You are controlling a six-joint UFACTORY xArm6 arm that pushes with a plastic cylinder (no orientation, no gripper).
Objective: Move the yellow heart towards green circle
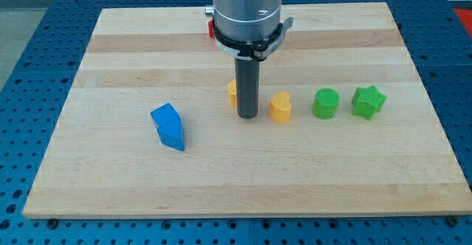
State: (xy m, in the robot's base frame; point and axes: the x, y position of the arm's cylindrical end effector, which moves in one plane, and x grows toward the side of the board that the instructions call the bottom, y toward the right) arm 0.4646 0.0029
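Observation:
The yellow heart sits near the board's middle, just right of my tip. The green circle stands a short gap to the heart's right. My rod comes down from the arm at the view's top; its tip rests on the board close to the heart's left side, with a narrow gap showing. A second yellow block is partly hidden behind the rod on its left; its shape cannot be made out.
A green star sits right of the green circle. A blue block lies at the left of the middle. A red block peeks out behind the arm at the top. The wooden board lies on a blue perforated table.

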